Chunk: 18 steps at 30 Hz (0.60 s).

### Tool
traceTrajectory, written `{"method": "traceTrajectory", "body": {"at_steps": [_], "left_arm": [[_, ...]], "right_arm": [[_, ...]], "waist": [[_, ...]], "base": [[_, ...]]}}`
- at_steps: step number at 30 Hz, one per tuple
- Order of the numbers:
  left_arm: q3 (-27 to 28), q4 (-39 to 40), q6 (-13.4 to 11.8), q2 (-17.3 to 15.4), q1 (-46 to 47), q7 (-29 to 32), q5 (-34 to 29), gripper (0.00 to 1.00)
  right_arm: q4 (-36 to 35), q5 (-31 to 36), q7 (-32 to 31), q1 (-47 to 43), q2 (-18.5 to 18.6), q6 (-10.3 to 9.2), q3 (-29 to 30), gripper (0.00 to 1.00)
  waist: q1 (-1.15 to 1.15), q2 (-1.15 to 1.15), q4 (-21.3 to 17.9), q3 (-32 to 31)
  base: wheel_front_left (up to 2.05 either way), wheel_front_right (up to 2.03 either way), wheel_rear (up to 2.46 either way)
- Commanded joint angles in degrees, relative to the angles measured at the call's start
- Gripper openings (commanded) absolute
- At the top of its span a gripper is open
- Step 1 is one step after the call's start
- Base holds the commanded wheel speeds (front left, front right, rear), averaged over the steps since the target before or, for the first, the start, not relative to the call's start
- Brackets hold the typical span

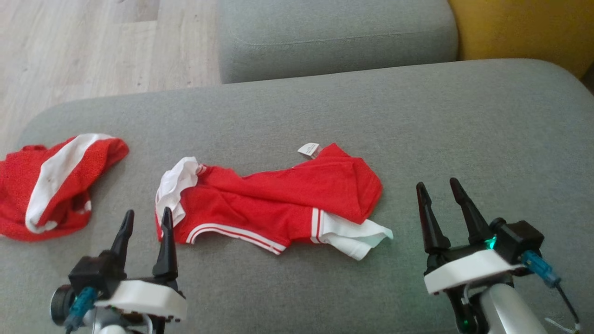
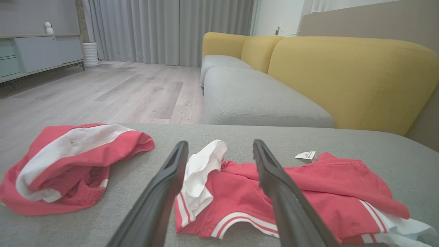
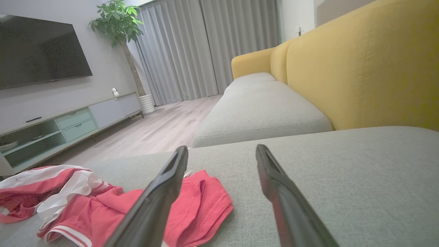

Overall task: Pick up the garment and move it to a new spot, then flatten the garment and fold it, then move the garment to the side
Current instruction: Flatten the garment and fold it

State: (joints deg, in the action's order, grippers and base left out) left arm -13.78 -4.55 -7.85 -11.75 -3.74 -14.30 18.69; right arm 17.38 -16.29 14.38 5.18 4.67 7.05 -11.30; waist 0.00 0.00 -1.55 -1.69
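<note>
Both pairs of jaws stood wide open and empty, low over the grey cushion (image 1: pixel 464 139). The crumpled red shirt (image 1: pixel 278 204) with white trim lay on it between the two pairs, its white end just ahead of the left jaws' tips and its other end off to the left of the right jaws, not touching them. A second red and white garment (image 1: pixel 51 185) lay bunched left of the left jaws, apart from the shirt.
</note>
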Motion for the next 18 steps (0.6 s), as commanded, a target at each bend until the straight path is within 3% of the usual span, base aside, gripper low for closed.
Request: {"method": "traceTrajectory", "body": {"at_steps": [1,6,13,18], "left_arm": [[2.72,1.61,0.43,0.04,2.45,-0.69,-0.74,1.00],[3.23,1.28,2.17,1.67,2.74,-0.70,-1.86,1.00],[3.43,-0.16,4.53,4.23,4.40,-0.70,-3.03,1.00],[4.23,-1.47,5.76,5.48,5.27,-0.70,-3.73,1.00]], "right_arm": [[-1.17,-0.67,0.62,2.63,1.09,0.44,-1.63,1.00],[2.93,-4.39,-2.13,7.90,2.40,0.44,-5.18,1.00],[11.73,-12.50,-14.71,16.72,4.82,0.44,-10.84,1.00],[19.80,-15.86,-23.35,22.24,5.35,0.44,-10.67,1.00]], "waist": [[0.00,0.00,0.73,0.34],[0.00,0.00,3.73,1.49],[0.00,0.00,9.06,4.30],[0.00,0.00,11.83,5.55]], "base": [[0.00,0.00,0.00],[0.00,0.00,0.00],[0.00,0.00,0.00],[0.00,0.00,0.00]]}}
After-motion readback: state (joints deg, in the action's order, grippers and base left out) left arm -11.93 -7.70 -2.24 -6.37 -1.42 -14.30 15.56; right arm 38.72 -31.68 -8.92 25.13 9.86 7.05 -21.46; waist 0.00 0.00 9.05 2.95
